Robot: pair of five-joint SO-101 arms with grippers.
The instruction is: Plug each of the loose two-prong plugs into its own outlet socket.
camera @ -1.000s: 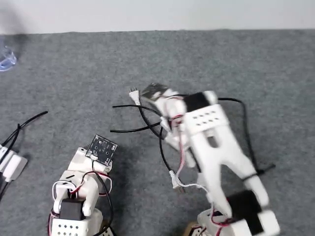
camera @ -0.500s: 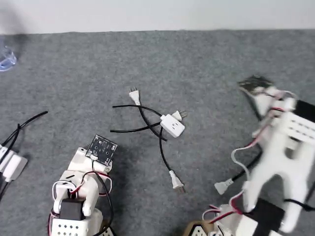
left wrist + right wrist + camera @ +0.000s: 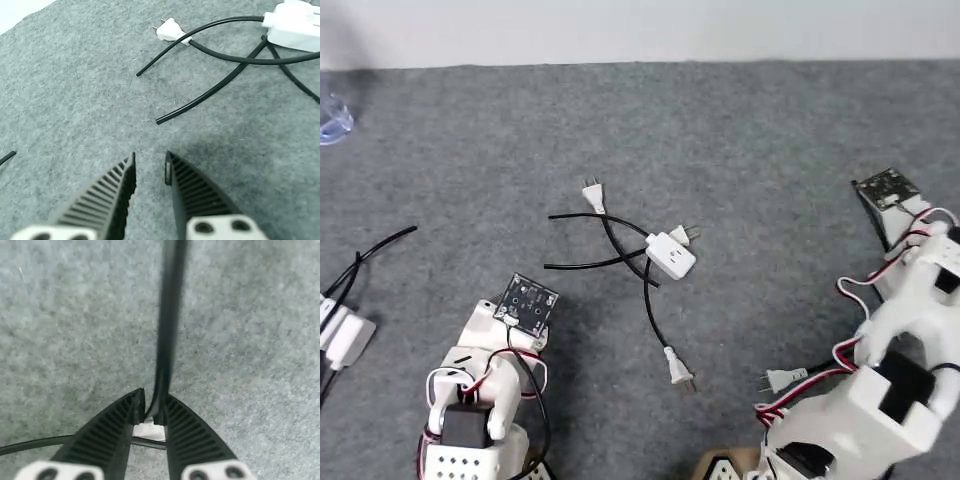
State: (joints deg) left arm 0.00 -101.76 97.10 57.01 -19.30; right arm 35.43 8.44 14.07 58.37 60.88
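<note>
A white outlet block [image 3: 669, 256] lies mid-table with one plug [image 3: 688, 233] at its far end. Loose white two-prong plugs on black cables lie at the back [image 3: 591, 189], in front [image 3: 679, 372], and beside the right arm's base [image 3: 778, 380]. The back plug [image 3: 170, 30] and the outlet block [image 3: 295, 20] also lie ahead of my left gripper [image 3: 149, 165], which is nearly shut and holds nothing, low over the carpet. My right gripper [image 3: 150, 407] is shut on a black cable [image 3: 167, 315] that runs out past the fingertips. The right arm [image 3: 900, 330] stands at the table's right side.
Black cables [image 3: 610, 245] cross beside the outlet block. A white adapter with cables [image 3: 342, 335] sits at the left edge, and a clear object [image 3: 332, 118] at the far left back. Grey carpet is open at the back and between the arms.
The right arm has swung from over the outlet block to the table's right side, uncovering the block and its plug. The left arm has not moved.
</note>
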